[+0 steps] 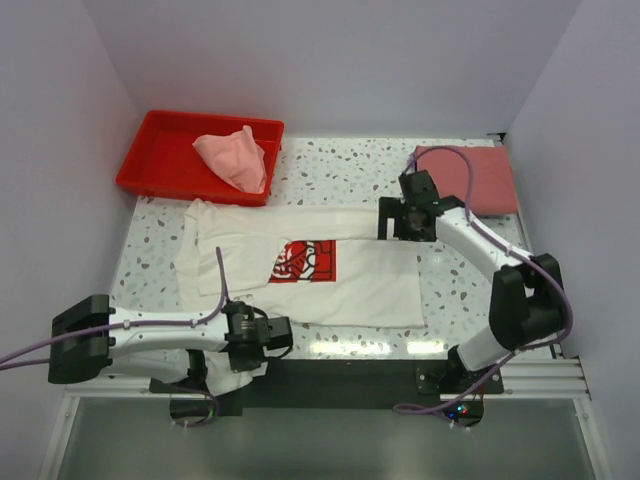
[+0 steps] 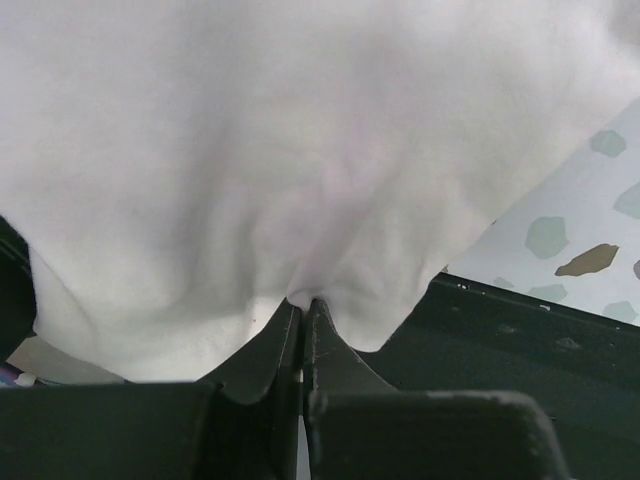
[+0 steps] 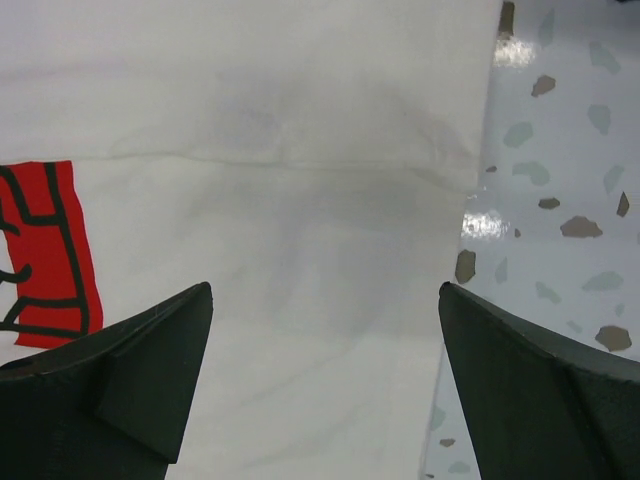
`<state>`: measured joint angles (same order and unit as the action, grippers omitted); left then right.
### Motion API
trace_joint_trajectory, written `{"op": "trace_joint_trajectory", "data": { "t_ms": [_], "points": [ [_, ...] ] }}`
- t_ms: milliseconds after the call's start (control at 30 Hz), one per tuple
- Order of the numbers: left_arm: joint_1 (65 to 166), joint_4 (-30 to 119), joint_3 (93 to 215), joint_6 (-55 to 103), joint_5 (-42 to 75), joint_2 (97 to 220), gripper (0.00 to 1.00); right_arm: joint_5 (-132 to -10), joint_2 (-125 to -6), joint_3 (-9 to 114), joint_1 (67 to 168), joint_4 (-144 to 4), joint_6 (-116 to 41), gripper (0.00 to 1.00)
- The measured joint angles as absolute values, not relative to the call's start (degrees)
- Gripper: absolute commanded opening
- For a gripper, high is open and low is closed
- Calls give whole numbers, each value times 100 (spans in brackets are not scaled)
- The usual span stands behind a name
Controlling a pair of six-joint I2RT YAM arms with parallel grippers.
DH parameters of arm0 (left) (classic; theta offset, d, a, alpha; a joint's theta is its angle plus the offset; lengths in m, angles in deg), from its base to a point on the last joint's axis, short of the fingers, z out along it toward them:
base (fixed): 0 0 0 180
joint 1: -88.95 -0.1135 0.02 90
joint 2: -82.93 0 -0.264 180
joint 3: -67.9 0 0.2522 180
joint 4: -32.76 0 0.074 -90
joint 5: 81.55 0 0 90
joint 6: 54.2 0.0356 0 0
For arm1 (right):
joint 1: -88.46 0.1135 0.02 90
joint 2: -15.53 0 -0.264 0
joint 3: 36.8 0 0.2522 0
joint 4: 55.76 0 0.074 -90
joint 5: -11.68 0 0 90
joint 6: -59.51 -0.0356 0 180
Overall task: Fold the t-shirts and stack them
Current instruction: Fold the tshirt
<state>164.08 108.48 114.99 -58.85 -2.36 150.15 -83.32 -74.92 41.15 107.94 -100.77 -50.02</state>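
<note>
The white t-shirt (image 1: 300, 265) lies spread across the middle of the tabletop (image 1: 345, 165), red print up. A pale pink tee (image 1: 235, 155) sits crumpled in the red tray (image 1: 140, 180) at far left. A dusty-red tee (image 1: 480, 175) lies folded at far right, one corner covered by my right arm.

My left end effector (image 2: 303, 303) is closed, pinching the white shirt's near-left edge beside the black rail (image 2: 500, 330). The top view and its wrist view both show that pinch. Cloth fills the wrist view, so I can't tell which part of the shirt it grips.

The right end effector (image 3: 325, 290) hovers above the shirt's right edge with its fingers spread wide, holding nothing.
</note>
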Motion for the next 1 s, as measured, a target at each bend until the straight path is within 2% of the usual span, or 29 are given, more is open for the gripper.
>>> {"op": "trace_joint_trajectory", "data": {
  "t_ms": [367, 500, 800, 833, 1000],
  "points": [
    [16408, 11256, 12089, -5863, -863, 14668, 0, -8318, -4920, 2193, 10790, -10794, -6119, 99],
    [16395, 11436, 12176, -5723, -996, 14633, 0, -8017, -4454, 1518, 10790, -11121, -6523, 98],
    [16222, 11608, 12325, -5218, -1069, 14727, 0, -7691, -3755, 711, 10790, -11456, -7187, 82],
    [16187, 11608, 12325, -5150, -1071, 14731, 0, -7687, -3740, 644, 10790, -11449, -7231, 78],
    [15921, 11591, 12325, -4851, -1071, 14775, 0, -7639, -3956, 521, 10790, -11434, -7336, 73]
  ]
}}
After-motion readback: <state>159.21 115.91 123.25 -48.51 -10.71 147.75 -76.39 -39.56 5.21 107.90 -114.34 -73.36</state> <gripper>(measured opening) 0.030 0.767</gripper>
